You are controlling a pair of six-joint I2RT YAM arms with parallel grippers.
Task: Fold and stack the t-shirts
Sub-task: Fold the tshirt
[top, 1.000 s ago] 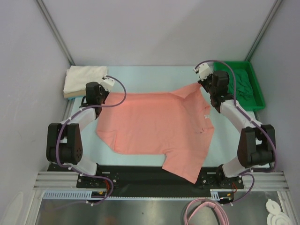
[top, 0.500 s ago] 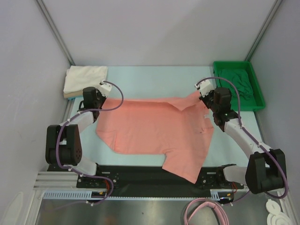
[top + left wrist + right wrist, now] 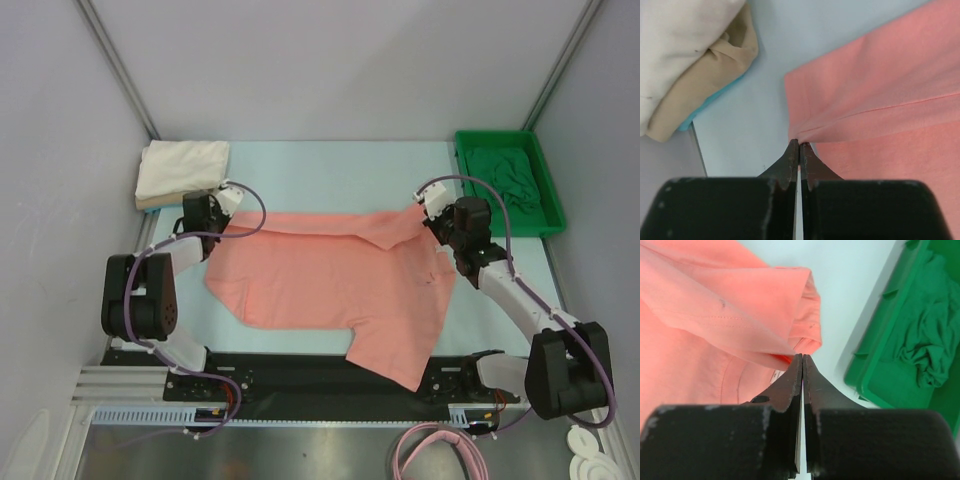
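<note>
A salmon-pink t-shirt [image 3: 330, 285] lies spread on the table, its far edge lifted and doubled over toward the near side. My left gripper [image 3: 222, 218] is shut on the shirt's far left corner; the left wrist view shows the tips [image 3: 799, 145] pinching the pink fold [image 3: 875, 90]. My right gripper [image 3: 425, 211] is shut on the far right sleeve corner; the right wrist view shows the tips [image 3: 802, 358] closed on pink cloth [image 3: 730, 305], with a small white label [image 3: 774, 376] beside them. Folded white [image 3: 182, 165] and tan [image 3: 150, 203] shirts are stacked at the far left.
A bright green tray [image 3: 553, 217] at the far right holds a crumpled dark green shirt [image 3: 510, 178], also in the right wrist view [image 3: 927, 340]. The white and tan stack [image 3: 685, 60] lies close to my left gripper. Grey walls enclose the table on three sides.
Both grippers have moved toward the near side, pulling the shirt's far edge with them. The edge now lies doubled over the shirt body as a longer fold.
</note>
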